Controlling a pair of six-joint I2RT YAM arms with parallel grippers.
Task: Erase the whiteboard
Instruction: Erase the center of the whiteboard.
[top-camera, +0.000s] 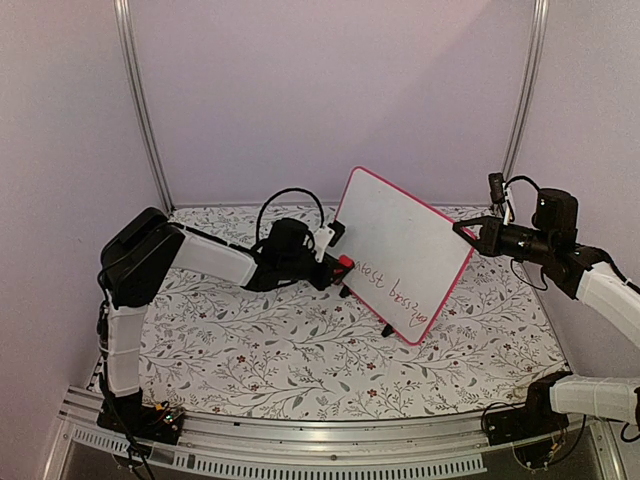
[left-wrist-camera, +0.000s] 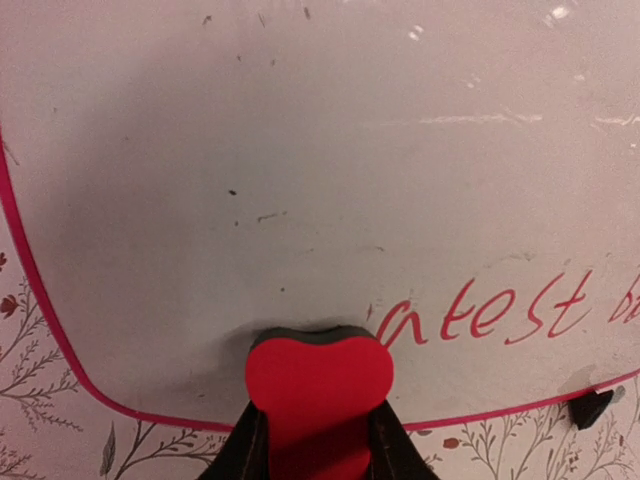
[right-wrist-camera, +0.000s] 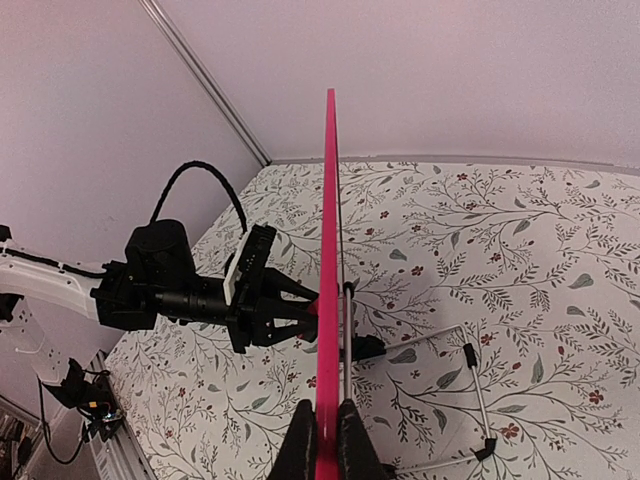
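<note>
Top camera looking down from above and behind the arm bases onto the counter (top-camera: 250, 350), left wrist camera sitting very close to the whiteboard (left-wrist-camera: 300, 150) face, right wrist camera sighting edge-on along it toward the left arm (right-wrist-camera: 160, 285), all sharing the board.

Robot lab test cell; plain pale walls (top-camera: 330, 80) on aluminium posts (top-camera: 140, 100); left arm (top-camera: 200, 255) and right arm (top-camera: 600, 285) bolted to an extrusion rail (top-camera: 330, 440); floral-print cover (top-camera: 280, 370) on the desk.
</note>
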